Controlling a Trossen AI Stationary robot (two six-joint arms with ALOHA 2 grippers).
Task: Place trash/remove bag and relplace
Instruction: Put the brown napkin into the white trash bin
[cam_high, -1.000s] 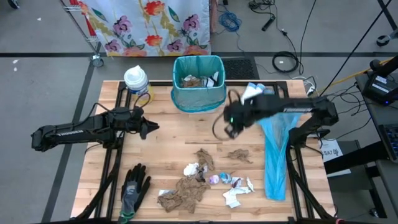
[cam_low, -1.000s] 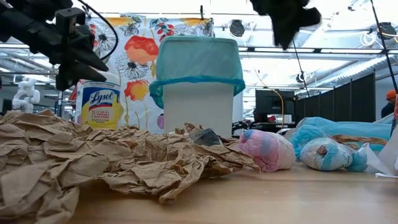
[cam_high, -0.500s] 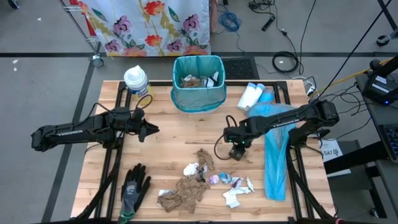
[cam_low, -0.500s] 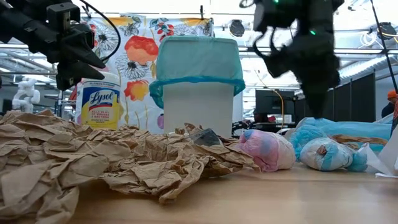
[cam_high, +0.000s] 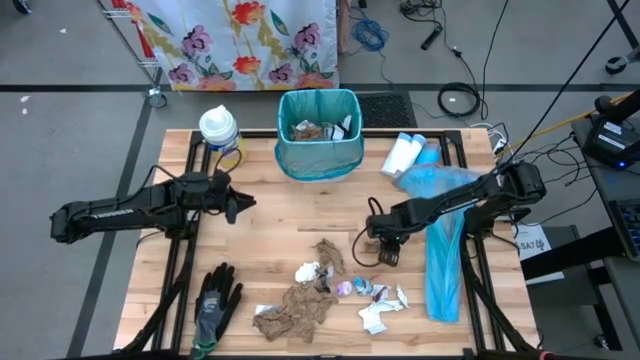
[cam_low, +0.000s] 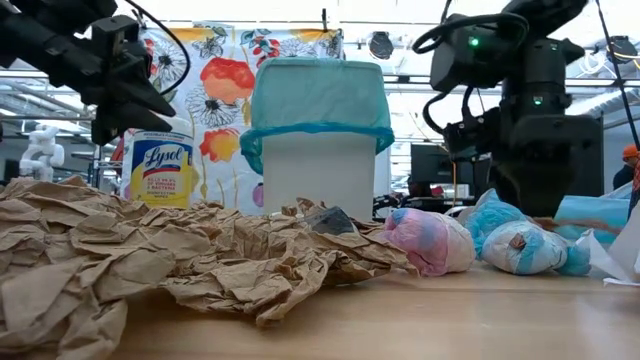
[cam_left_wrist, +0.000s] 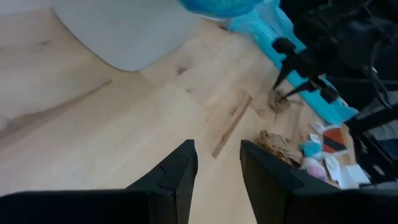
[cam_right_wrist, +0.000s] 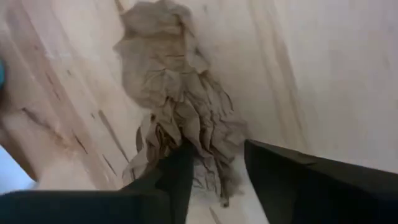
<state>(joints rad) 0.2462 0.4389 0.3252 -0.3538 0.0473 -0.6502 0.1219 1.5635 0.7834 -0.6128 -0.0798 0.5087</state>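
The trash bin (cam_high: 320, 130), lined with a teal bag, stands at the table's far middle with scraps inside. More trash lies near the front edge: crumpled brown paper (cam_high: 295, 310), white tissue (cam_high: 308, 272) and small shiny wrapper balls (cam_high: 345, 288). My right gripper (cam_high: 385, 256) points down, open, right of the table's middle. Its fingers stand on either side of the end of a small crumpled brown paper towel (cam_right_wrist: 174, 81) lying flat on the wood. My left gripper (cam_high: 245, 205) hovers open at the left with nothing between its fingers (cam_left_wrist: 217, 155). My right gripper comes at the brown paper towel from above. One finger (cam_right_wrist: 177, 171) overlaps the towel's crumpled end (cam_right_wrist: 205, 155) and the other (cam_right_wrist: 280, 168) stands just beside it. Whether they touch the paper, I cannot tell. The towel lies flat on the table.
A blue spare bag (cam_high: 440, 240) lies along the right side under my right arm. White bottles (cam_high: 402, 155) lie beside the bin, a Lysol canister (cam_high: 220, 130) stands at the far left, and a black-and-grey glove (cam_high: 215, 300) lies at the near left.
My right gripper has come down from high near the bin, going a little toward the near edge, to the brown paper towel on the table. It has turned about its own axis on the way. The towel has stayed where it was.
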